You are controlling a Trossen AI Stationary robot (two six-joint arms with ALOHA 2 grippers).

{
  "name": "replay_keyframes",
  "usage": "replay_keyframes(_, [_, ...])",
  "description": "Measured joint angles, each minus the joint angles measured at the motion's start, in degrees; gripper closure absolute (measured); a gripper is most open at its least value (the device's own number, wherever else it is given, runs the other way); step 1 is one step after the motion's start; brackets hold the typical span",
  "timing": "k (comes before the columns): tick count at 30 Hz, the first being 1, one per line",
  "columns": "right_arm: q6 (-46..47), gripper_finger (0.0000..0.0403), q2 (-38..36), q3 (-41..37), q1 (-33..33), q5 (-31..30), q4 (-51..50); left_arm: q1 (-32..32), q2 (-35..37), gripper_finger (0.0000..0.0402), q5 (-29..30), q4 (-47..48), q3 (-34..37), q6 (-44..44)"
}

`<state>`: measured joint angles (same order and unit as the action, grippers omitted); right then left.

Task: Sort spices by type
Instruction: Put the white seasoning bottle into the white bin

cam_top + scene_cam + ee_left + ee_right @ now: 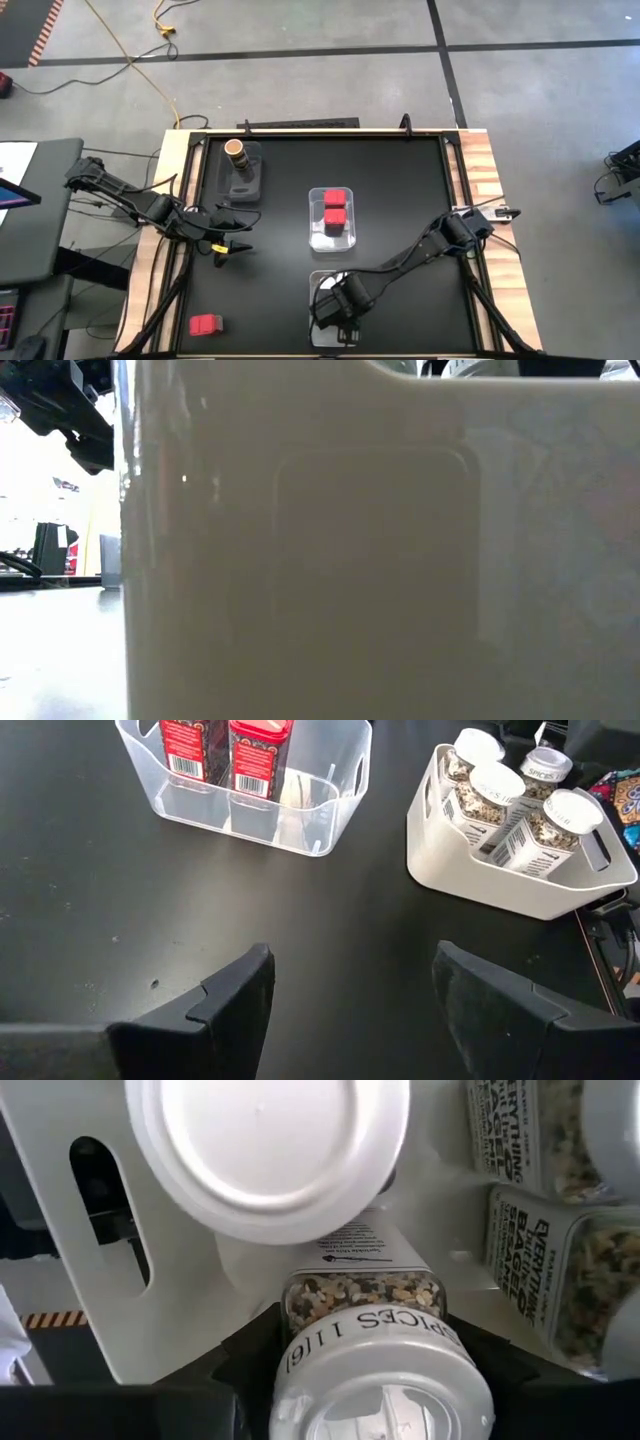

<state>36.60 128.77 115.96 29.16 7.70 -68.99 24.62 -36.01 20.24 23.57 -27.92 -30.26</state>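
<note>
From above, the right gripper (pixel 340 312) reaches down into the white tub (pixel 318 282) at the table's near edge, while the left gripper (pixel 222 243) hangs over bare black table (pixel 400 200) on the left. The clear tub (pixel 332 240) at the centre holds two red boxes (pixel 335 205). A third red box (pixel 205 325) lies alone near the front left corner, and a brown-topped jar (pixel 236 152) stands on a dark grey tray (pixel 245 180) at the back left, so the red kind looks unfinished.

The low view is almost filled by the white tub's wall (pixel 380 560).

The left wrist view shows that gripper's fingers (pixel 235 1000) spread and empty; beyond them are the red boxes in the clear tub and four white-lidded jars (pixel 520 805) in the white tub.

In the right wrist view, the fingers (pixel 250 1355) flank a white-lidded jar (pixel 375 1345) inside the tub beside its fellows. Whether they pinch it or have let go cannot be told.
</note>
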Motion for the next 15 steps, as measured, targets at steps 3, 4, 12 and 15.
replay_keyframes(3, [-0.05,0.0163,0.00,0.00,-0.19,0.00,0.02,0.00,0.01,0.0141,0.01,0.00,0.00,0.01])
replay_keyframes(4, [-0.13,0.0163,-0.02,0.00,-0.34,0.00,0.00,0.00,0.01,0.0141,0.01,0.00,0.00,0.00])
replay_keyframes(12, [-0.63,0.0151,-0.02,0.00,-0.50,-0.02,0.08,0.00,0.02,0.0141,0.01,0.00,0.00,0.00])
replay_keyframes(15, [-1.02,0.0136,-0.07,0.00,-0.50,0.00,0.07,0.00,0.02,0.0141,0.01,0.00,0.00,0.02])
